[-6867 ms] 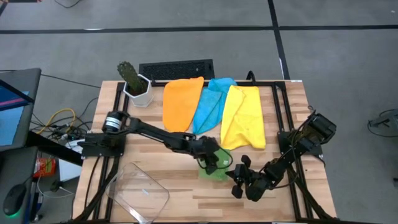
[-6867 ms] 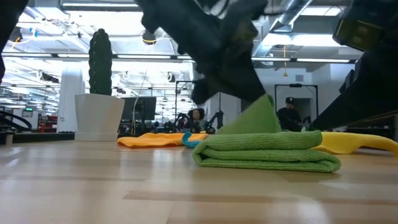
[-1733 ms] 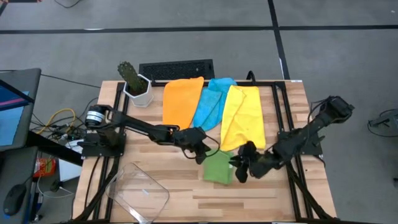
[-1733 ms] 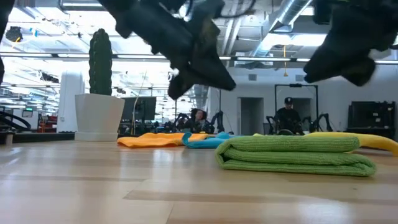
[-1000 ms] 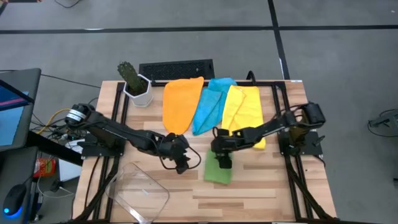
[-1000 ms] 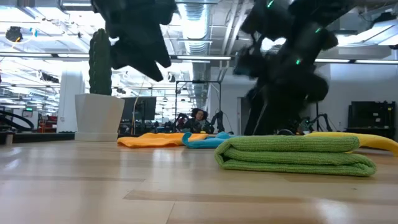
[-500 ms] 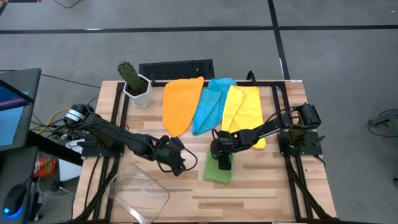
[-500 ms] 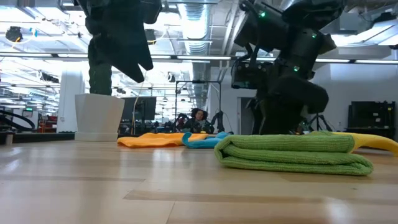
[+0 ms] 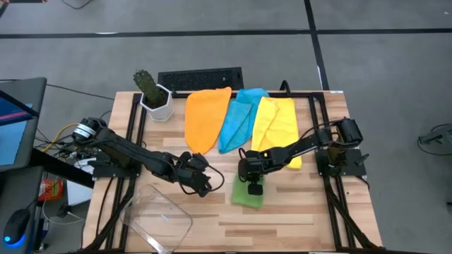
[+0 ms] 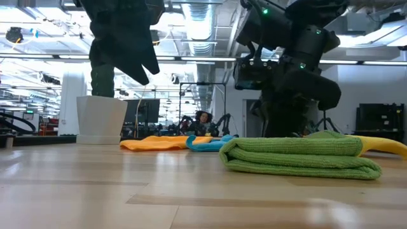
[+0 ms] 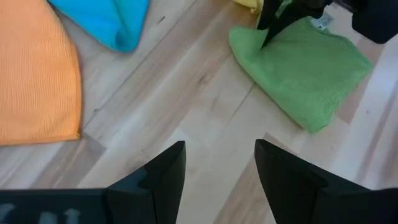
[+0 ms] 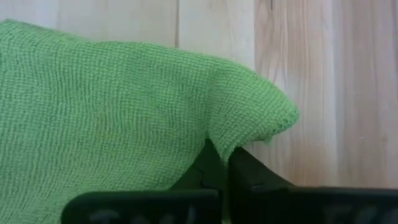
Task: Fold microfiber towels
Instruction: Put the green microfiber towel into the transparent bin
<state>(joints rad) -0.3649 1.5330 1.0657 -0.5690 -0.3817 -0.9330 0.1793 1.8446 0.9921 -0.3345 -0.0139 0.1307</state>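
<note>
1. Green towel (image 9: 248, 194), folded, lies on the table (image 9: 296, 212) near the front middle, just in front of the yellow towel (image 9: 279, 130).
2. Right gripper (image 9: 254, 185) sits on the green towel's back edge, jaws closed, pinching a raised corner of it.
3. Left gripper (image 9: 201, 185) hovers just left of the green towel, jaws partly apart, holding nothing.
4. Orange towel (image 9: 206, 116), blue towel (image 9: 240, 116) and yellow towel lie flat side by side behind the green towel.
5. Cactus (image 9: 148, 85) stands well behind and left of the green towel.

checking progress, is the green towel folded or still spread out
Folded: the green towel lies as a stacked pad of layers with a rounded fold at one end. The right gripper pinches one corner.
</note>
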